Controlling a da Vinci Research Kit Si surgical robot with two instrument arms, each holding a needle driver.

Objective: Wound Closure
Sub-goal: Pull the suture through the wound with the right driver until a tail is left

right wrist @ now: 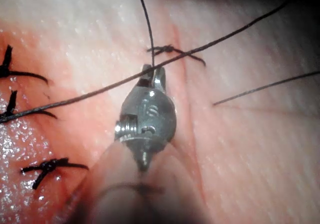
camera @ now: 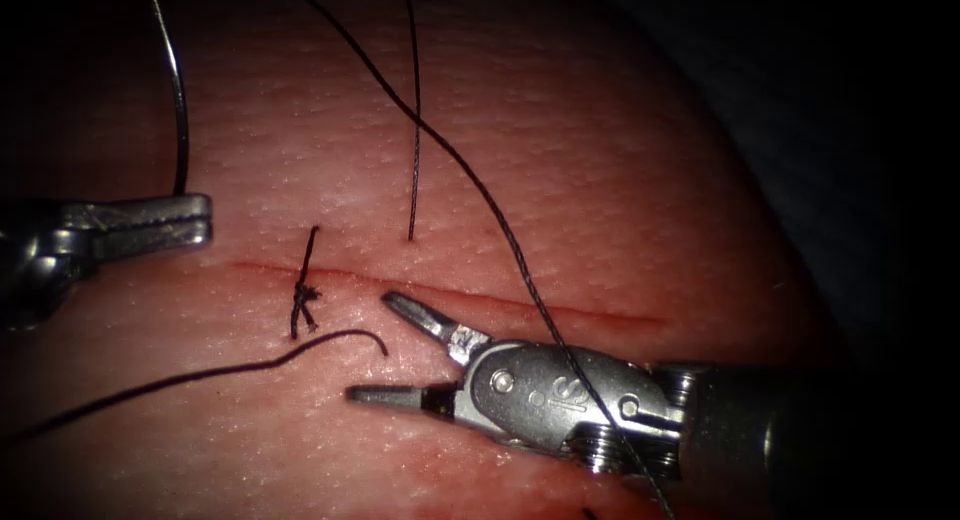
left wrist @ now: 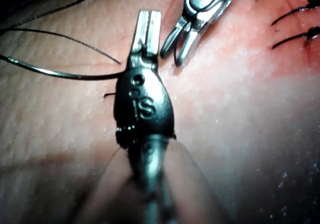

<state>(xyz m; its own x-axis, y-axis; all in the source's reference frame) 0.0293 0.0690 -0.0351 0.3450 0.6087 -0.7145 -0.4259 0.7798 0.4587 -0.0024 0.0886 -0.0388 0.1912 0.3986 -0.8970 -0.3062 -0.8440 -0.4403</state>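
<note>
The cut (camera: pixel 520 305) runs across the tissue (camera: pixel 600 160), with one tied stitch (camera: pixel 305 298) on it. At the far left, my left tool (camera: pixel 208 220) is shut on the lower end of the curved needle (camera: pixel 181 100), which arcs up free of the tissue. My right tool (camera: pixel 372 346) stands open just below the cut, right of the stitch. A thread comes out of the tissue between its jaw tips, ungripped. One thread (camera: pixel 413 130) enters the tissue above the cut. Another thread (camera: pixel 500 225) drapes over the right tool's body.
In the right wrist view several older tied stitches (right wrist: pixel 47 166) lie on tissue wet with red fluid, to the left of my right tool (right wrist: pixel 154 71). In the left wrist view my left tool (left wrist: pixel 149 14) is shut, the right tool (left wrist: pixel 172 56) is open beyond it, and the needle (left wrist: pixel 60 74) passes alongside.
</note>
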